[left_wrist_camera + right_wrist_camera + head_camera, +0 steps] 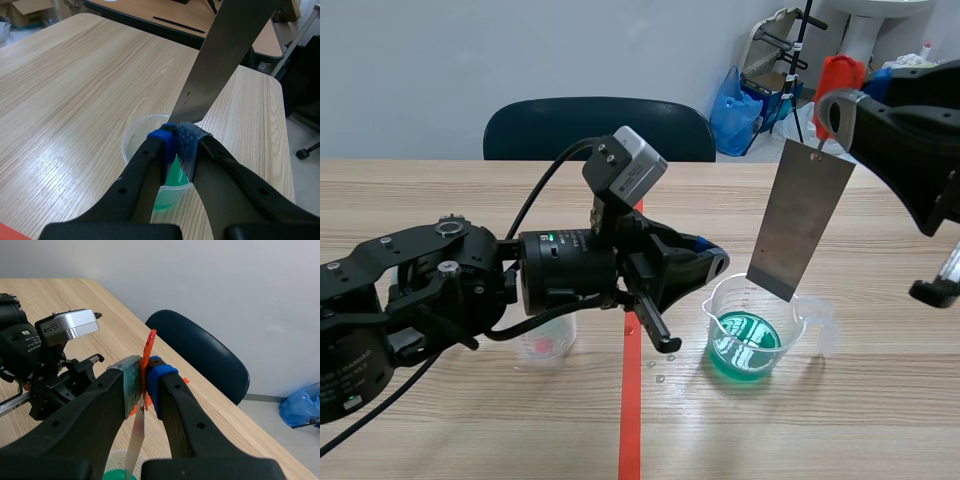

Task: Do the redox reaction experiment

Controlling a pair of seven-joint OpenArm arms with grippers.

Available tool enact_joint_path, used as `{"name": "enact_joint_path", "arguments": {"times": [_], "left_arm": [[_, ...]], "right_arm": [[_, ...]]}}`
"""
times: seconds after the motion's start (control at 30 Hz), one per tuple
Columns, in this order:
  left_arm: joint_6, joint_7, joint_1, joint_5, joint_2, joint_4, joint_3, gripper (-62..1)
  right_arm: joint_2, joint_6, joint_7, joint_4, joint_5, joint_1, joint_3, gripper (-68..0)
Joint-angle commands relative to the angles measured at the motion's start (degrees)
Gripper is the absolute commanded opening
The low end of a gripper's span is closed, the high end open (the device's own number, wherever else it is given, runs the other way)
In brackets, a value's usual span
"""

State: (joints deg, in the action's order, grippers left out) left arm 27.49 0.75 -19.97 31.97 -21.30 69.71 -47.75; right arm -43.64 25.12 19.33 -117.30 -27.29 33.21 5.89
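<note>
Lowering metal plate [800,225] plumb into beaker [752,335] seems best, keeping corner off rim. Beaker just right of tabletop [880,420] centre: clear plastic, green liquid [748,350].

Left wrist: left hand [176,139] closed, empty, beside plate's flat dull-grey lower edge.

Right wrist: right hand [145,382] clamps thin red tab [149,352]; plate hangs beneath, edge-on.

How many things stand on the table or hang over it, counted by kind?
beakers: 2 (the beaker with green liquid and the small clear beaker)
metal plate with its red tab: 1
total: 3
</note>
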Motion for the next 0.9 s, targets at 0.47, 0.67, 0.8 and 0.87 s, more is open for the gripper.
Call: {"name": "enact_joint_path", "arguments": {"times": [0.47,0.67,0.8,0.87], "left_arm": [[0.8,-14.4,30.5,0.3,-24.2,10.6,29.4,-58.4],[0.8,-27.2,54.9,-1.9,-27.1,11.2,48.0,-58.2],[0.7,-37.7,69.9,-8.3,-24.1,11.2,58.0,-58.2],[0.1,-41.4,75.7,-11.7,-21.4,11.2,61.8,-58.2]], "right_arm": [[-0.7,-0.2,0.9,-0.9,-0.6,-0.5,0.5,-65.6],[-0.7,-0.2,0.9,-0.9,-0.6,-0.5,0.5,-65.6],[-0.7,-0.2,0.9,-0.9,-0.6,-0.5,0.5,-65.6],[-0.7,-0.2,0.9,-0.9,-0.6,-0.5,0.5,-65.6]]}}
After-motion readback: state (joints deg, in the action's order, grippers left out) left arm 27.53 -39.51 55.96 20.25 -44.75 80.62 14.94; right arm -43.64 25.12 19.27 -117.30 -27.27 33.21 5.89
